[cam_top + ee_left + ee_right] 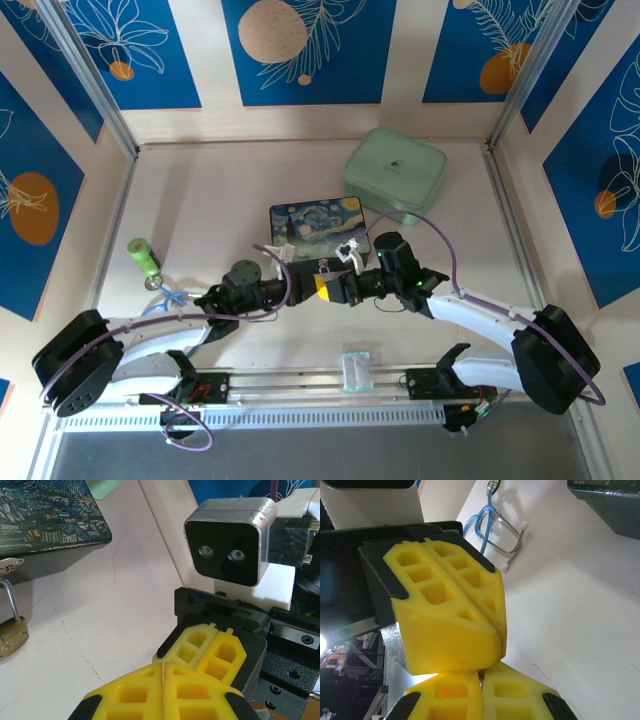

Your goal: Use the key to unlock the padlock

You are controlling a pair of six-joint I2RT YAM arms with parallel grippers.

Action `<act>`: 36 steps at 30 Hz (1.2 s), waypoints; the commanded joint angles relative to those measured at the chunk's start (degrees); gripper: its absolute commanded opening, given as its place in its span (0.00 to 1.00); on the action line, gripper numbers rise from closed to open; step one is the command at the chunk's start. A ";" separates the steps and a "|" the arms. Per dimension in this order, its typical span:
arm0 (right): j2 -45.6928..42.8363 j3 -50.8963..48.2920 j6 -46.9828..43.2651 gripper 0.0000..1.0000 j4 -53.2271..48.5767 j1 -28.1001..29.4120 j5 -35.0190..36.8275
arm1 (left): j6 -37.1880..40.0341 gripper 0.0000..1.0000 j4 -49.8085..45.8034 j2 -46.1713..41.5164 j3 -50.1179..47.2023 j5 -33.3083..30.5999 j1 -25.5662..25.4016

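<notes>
The brass padlock (12,632) hangs by its silver shackle from the latch on the front of the painted box (315,225), behind both grippers. My left gripper (315,290) and right gripper (331,288) meet tip to tip just in front of the box. In the right wrist view my right gripper (481,674) is shut, with a small metallic bit of the key (481,676) in its seam. The left fingers (445,595) press down on these tips. My left gripper (163,665) is shut too, with a thin pale sliver in its seam.
A mint-green case (395,175) lies behind the box at the back right. A green cylinder (145,258) with blue loops and a wire ring (487,525) lies on the left. A clear plastic packet (357,368) rests on the rail at the near edge.
</notes>
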 commanded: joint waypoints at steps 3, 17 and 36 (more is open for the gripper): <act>-0.74 -1.16 4.61 0.37 5.69 -0.79 1.41 | -3.03 0.00 0.10 -0.97 0.62 -1.06 -0.67; -8.50 -8.17 30.01 0.94 30.10 1.80 19.95 | -17.48 0.00 -0.28 -6.90 3.91 -16.56 -0.67; 5.30 -6.33 34.16 0.34 49.82 4.49 15.65 | -18.54 0.00 -1.37 -8.40 5.67 -17.26 -0.93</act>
